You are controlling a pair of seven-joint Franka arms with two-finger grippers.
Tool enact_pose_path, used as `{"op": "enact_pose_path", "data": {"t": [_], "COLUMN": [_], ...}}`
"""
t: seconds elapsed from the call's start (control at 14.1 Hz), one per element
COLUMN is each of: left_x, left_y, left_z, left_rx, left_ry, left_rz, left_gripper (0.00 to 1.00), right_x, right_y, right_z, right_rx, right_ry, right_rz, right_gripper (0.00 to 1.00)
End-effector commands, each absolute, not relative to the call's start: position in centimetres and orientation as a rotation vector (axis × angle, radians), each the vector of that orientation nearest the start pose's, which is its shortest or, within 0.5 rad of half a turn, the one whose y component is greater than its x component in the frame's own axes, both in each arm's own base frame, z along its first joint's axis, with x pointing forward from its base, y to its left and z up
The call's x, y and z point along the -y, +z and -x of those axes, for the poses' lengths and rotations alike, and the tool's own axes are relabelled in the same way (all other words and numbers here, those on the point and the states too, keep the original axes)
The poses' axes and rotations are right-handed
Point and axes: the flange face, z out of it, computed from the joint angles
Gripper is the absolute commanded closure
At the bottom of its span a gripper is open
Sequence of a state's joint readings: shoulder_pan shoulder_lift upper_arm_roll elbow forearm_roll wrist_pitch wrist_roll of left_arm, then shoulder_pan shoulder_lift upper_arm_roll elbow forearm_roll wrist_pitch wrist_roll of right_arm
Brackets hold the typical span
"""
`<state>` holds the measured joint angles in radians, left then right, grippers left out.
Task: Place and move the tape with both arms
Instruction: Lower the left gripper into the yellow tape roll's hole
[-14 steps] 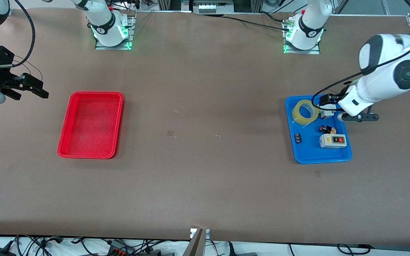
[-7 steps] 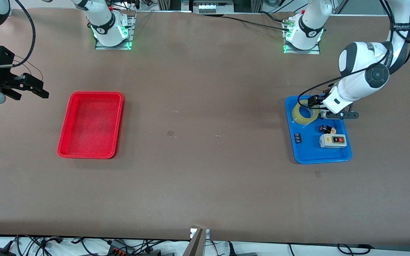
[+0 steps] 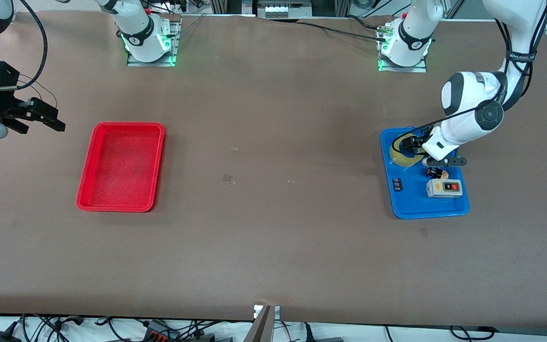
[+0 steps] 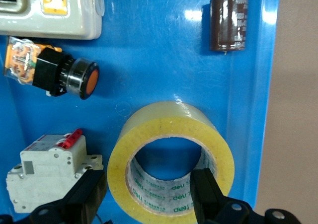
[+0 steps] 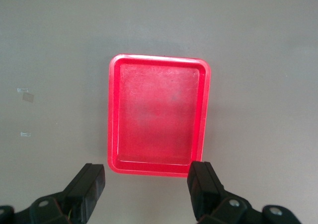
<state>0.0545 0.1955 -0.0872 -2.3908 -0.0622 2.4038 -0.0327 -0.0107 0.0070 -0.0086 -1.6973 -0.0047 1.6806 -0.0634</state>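
Now the left gripper [image 4: 149,194] has dropped onto the tape [image 4: 170,159] in the blue tray [image 3: 409,206] (fingers apart, one inside the core); the right gripper [image 5: 146,186] waits open.

Yellow tape [image 4: 171,157] roll, seemingly flat, in blue tray [image 4: 164,45]

The ring-shaped roll of translucent yellow-amber packing tape [image 4: 171,162] has a whitish inner core printed with green lettering. It lies in a glossy blue plastic tray [image 3: 411,206] beside a white-grey switch box [image 3: 443,188] with a yellow label, an orange-faced black push button [image 4: 69,78], a dark brown cylinder [image 4: 228,21] and a white breaker with a red lever [image 4: 47,167]. A red rectangular tray [image 3: 121,166] sits on the matte brown surface [image 3: 273,237].
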Motion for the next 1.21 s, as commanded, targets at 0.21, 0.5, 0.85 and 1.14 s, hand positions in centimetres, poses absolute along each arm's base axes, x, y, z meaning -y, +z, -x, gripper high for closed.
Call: {"op": "enact_pose_path", "data": {"t": [0.21,0.5,0.85,1.14], "left_x": [1.3,0.5,0.4,0.6], "left_y": [22.1,21.3,21.4,23.1], "left_z": [-48.8,-49.1,-49.1,-49.8], "left_rx": [0.100,0.105,0.165,0.183], "left_ry": [0.286,0.285,0.292,0.295], "left_rz": [3.191,3.194,3.189,3.187], "left_gripper": [0.00,0.03,0.55,0.88], "right_x": [1.0,1.0,1.0,1.0], "right_y": [57.5,57.4,57.5,57.5], "right_z": [-56.1,-56.1,-56.0,-56.0], "right_rx": [0.097,0.094,0.097,0.097], "right_ry": [0.024,0.031,0.031,0.034], "right_rz": [3.141,3.141,3.141,3.140], "right_gripper": [0.00,0.00,0.00,0.00]}}
